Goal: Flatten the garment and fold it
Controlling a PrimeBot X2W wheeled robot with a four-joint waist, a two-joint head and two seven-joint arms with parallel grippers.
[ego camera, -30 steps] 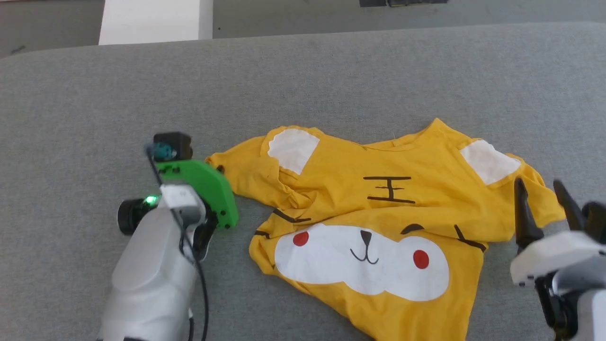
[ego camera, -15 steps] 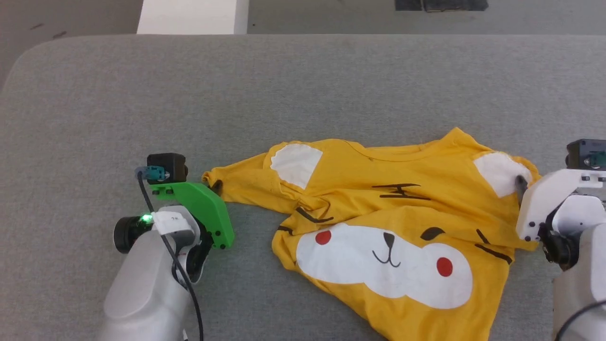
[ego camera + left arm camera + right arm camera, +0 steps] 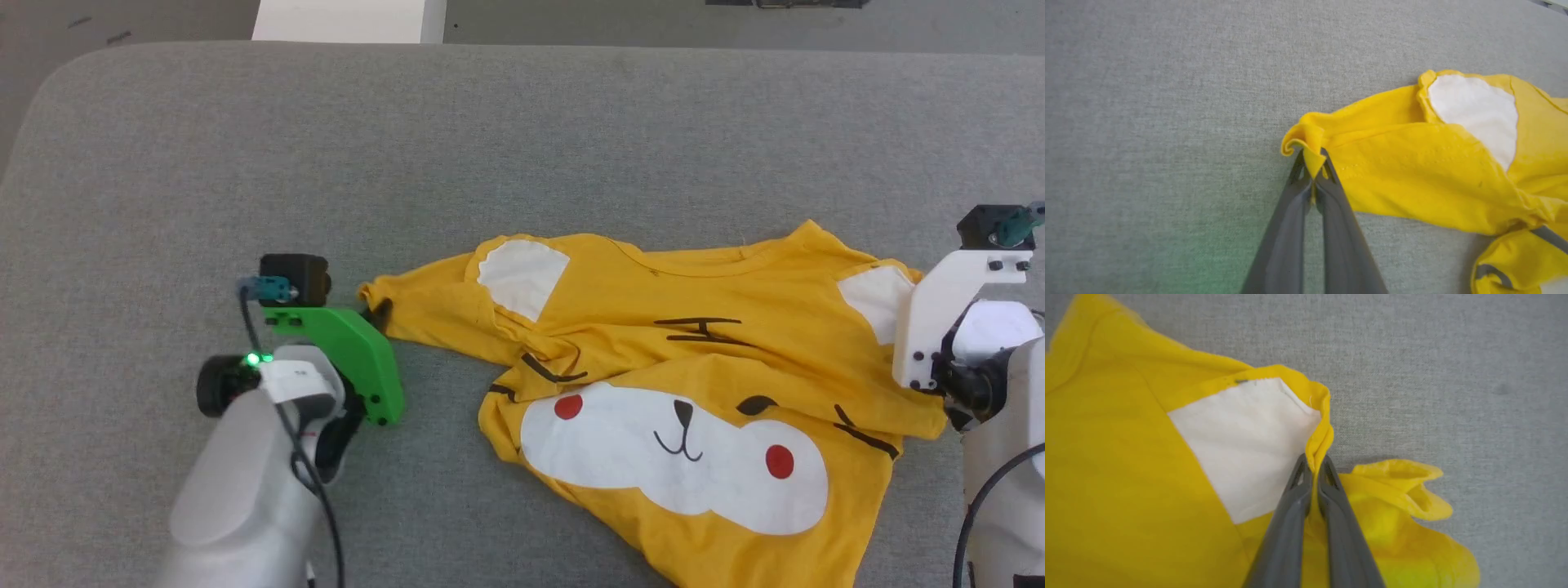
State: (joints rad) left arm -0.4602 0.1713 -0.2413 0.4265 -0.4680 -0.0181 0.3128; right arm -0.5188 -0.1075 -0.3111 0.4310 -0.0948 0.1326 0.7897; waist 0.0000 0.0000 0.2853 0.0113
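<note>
Holding the garment [image 3: 653, 327] at both ends on the grey surface [image 3: 522, 147], print up. Pinching the left sleeve tip [image 3: 1306, 139] in the clamped left claw [image 3: 1312, 165], and a fold beside the white ear patch [image 3: 1249, 445] in the clamped right claw [image 3: 1314, 467]. Stretched sleeve to sleeve across the head view, collar far, hem near and skewed right.

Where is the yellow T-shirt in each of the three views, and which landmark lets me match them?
Head view: the garment lies from centre to lower right.
Left wrist view: the garment is at right, its sleeve tip in the shut left end effector.
Right wrist view: the garment is at left and bottom, pinched in the shut right end effector.
Shared landmark: white ear patches, one per wrist view.
</note>
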